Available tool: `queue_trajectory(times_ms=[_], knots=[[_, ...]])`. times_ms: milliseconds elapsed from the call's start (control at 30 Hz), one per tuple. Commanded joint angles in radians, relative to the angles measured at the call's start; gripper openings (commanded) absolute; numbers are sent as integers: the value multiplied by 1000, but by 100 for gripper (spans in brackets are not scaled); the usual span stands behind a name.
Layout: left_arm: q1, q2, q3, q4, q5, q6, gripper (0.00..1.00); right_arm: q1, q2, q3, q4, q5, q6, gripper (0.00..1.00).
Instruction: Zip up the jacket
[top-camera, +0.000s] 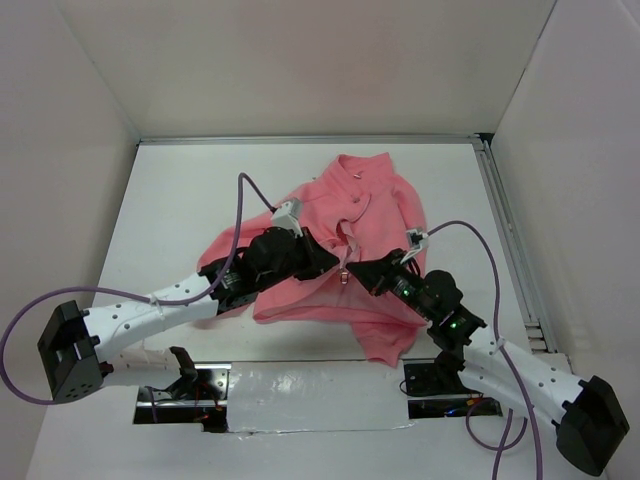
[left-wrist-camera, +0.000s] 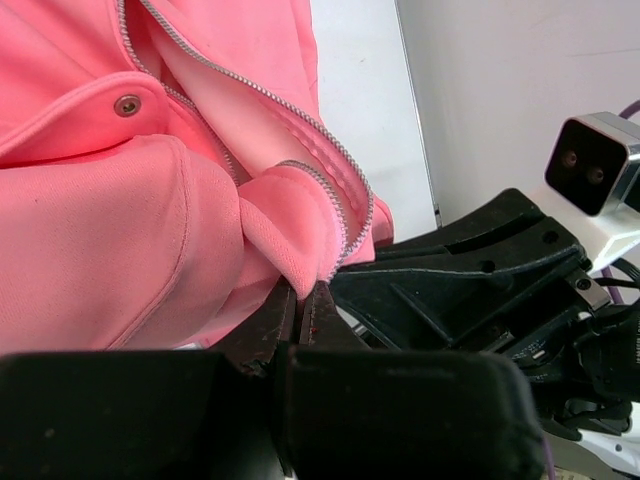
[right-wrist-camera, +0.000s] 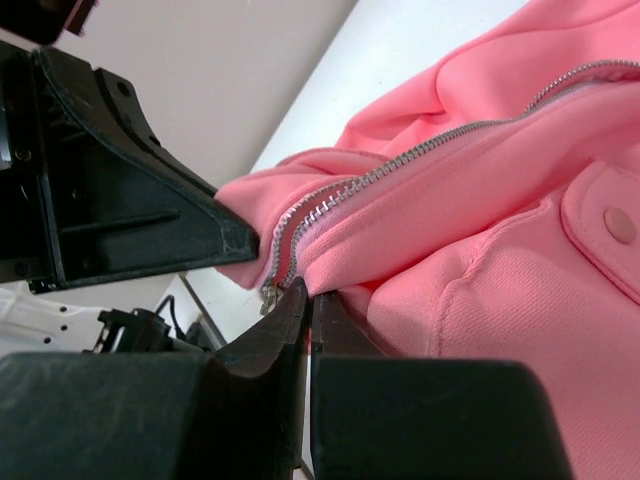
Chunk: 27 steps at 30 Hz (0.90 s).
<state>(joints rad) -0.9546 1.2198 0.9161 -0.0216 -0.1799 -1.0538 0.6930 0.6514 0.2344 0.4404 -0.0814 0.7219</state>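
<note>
Jacket (top-camera: 375, 215) lies mid-desk (top-camera: 180, 200), collar far, hem near. Zipper (right-wrist-camera: 400, 163) runs from hem toward collar. Left fingers (left-wrist-camera: 272, 322) pinch one bottom zipper edge, right fingers (right-wrist-camera: 278, 325) the other, tips nearly meeting.

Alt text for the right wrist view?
The right gripper pinches the bottom edge of the pink jacket, just under the lower end of its zipper, whose teeth run up to the right. The left gripper meets the same corner from the left.
</note>
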Motion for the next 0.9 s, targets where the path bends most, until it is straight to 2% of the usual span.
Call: queue_trajectory(times_ms=[0, 267, 367, 567, 867], knots=[[-29, 3, 4, 63, 0, -12, 0, 23, -6, -12, 171, 42, 39, 0], [-46, 14, 10, 36, -44, -24, 0, 49, -21, -12, 144, 78, 51, 0], [-53, 10, 6, 32, -82, -28, 0, 49, -27, 23, 75, 78, 59, 0], [-55, 17, 6, 31, -150, -23, 0, 49, -7, 109, -173, 32, 83, 0], [-55, -2, -3, 46, -185, -17, 0, 49, -55, 108, -269, -18, 71, 0]])
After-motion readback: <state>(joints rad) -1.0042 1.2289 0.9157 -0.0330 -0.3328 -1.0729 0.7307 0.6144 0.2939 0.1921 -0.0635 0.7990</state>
